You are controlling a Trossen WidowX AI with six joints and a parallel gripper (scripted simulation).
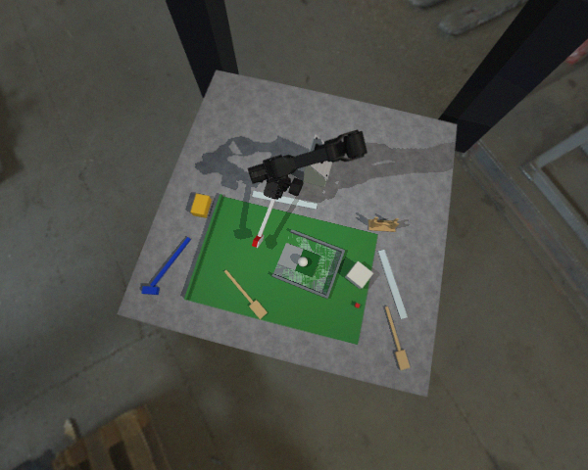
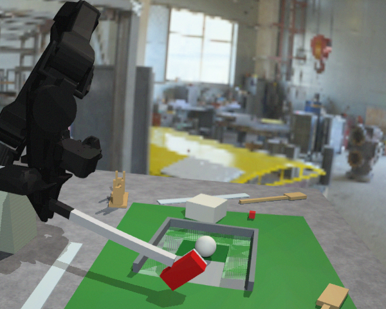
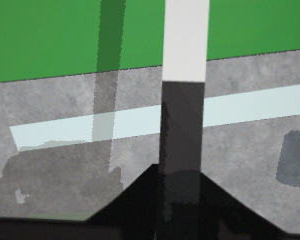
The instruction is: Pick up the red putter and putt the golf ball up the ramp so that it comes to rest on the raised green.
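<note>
Claw (image 2: 50,207) clamped on one red putter (image 2: 183,270), one golf ball (image 2: 205,246) on raised green (image 2: 219,252), two wooden putters (image 1: 245,294).

gripper (image 1: 280,188): clamped on red putter (image 1: 262,222), shaft slants over mat's near edge
grey wall (image 2: 251,255): fences raised green on three sides
ramp side: open
white block (image 2: 206,207): just beyond far wall
wooden putter (image 1: 245,294): lies on mat
</note>
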